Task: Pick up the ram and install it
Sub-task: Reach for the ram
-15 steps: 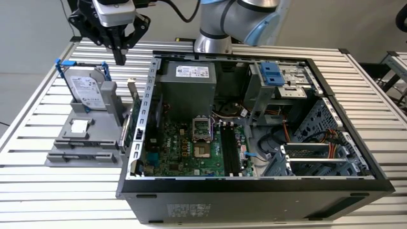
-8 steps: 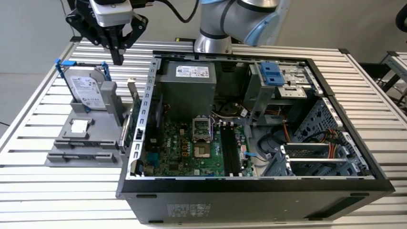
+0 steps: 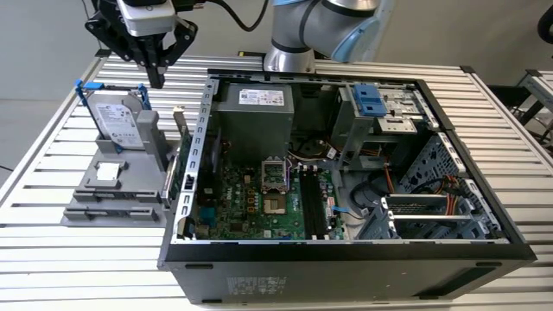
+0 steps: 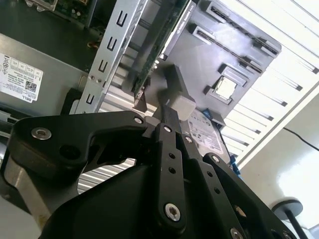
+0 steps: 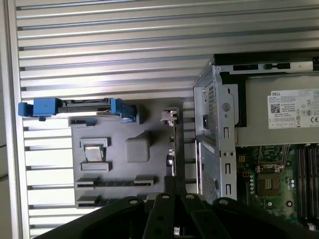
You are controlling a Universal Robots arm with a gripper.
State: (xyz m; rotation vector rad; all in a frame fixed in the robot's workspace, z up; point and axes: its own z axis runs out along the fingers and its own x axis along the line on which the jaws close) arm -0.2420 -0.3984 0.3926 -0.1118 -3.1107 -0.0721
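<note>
Upper left, our pincer [image 3: 157, 80] hangs clenched, empty, over the grey holder [image 3: 129, 193] — we'd open it before descending.

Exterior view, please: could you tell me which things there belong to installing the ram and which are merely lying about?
For the job: gripper; black memory slots; motherboard.

Lying about: hard drive; silver square chip; upright expansion card; power supply.

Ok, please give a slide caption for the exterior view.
Gripper above the gray fixture holding a hard drive, beside the open computer case.
</note>
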